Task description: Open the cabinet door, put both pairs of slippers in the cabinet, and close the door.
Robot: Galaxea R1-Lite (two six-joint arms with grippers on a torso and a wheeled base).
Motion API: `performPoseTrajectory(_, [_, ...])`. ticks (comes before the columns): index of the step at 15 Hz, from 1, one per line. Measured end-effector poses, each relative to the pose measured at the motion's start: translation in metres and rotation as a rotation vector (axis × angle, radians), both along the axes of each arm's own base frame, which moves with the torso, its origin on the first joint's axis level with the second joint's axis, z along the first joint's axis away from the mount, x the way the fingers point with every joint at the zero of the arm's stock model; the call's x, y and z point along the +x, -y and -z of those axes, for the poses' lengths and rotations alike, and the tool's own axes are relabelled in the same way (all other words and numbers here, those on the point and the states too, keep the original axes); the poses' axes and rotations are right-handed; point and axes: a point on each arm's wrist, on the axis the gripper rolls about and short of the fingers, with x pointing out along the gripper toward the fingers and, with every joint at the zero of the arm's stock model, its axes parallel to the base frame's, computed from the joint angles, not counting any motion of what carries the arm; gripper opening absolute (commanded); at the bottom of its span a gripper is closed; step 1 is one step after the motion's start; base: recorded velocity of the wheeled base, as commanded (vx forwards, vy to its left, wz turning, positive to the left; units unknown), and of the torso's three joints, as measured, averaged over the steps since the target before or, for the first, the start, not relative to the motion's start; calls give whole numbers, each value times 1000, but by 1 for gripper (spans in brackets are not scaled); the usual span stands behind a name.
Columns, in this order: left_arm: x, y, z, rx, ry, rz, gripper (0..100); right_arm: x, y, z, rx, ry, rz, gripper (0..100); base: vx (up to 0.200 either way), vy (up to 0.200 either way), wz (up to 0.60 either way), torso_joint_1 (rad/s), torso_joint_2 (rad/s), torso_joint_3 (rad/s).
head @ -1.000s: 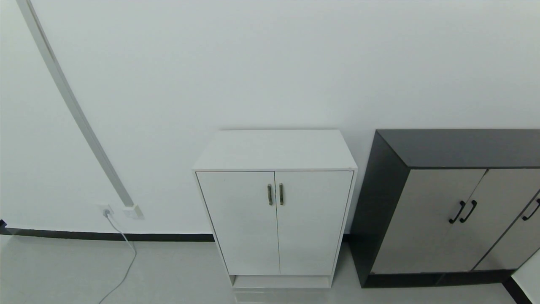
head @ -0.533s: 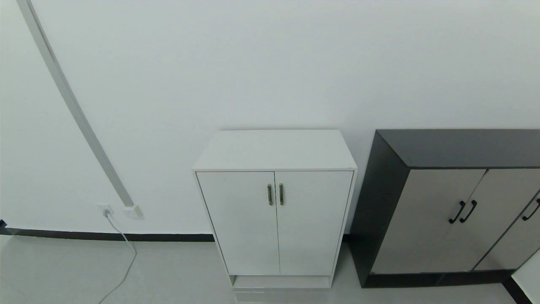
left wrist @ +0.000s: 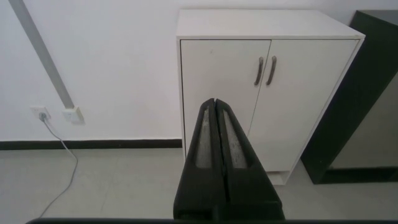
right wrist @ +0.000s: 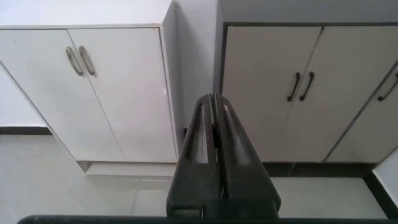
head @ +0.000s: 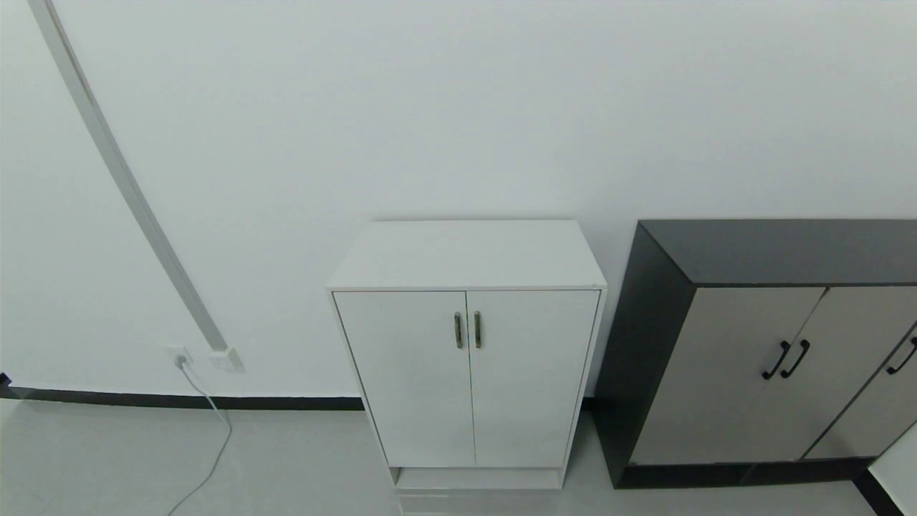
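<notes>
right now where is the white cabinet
The white cabinet stands centre in the head view, against the wall, with the dark cabinet on its right and a wall socket to its left.

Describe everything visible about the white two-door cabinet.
The white two-door cabinet looks like laminated board, upright on the grey floor, its back at the white wall. Both doors are shut; two vertical metal handles flank the centre seam. A recess runs beneath. The black-framed grey-door cabinet stands apart at its right.

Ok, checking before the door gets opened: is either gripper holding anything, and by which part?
Nothing is held: the left gripper and right gripper are both shut and empty.
</notes>
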Motion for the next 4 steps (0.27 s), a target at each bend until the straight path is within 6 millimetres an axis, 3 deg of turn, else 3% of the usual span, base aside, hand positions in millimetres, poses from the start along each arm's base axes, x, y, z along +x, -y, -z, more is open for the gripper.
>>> performPoseTrajectory(4, [0, 0, 0, -1, 0, 0, 0, -1, 0, 1, 4, 11, 3, 0, 0, 0, 0, 0, 0, 0])
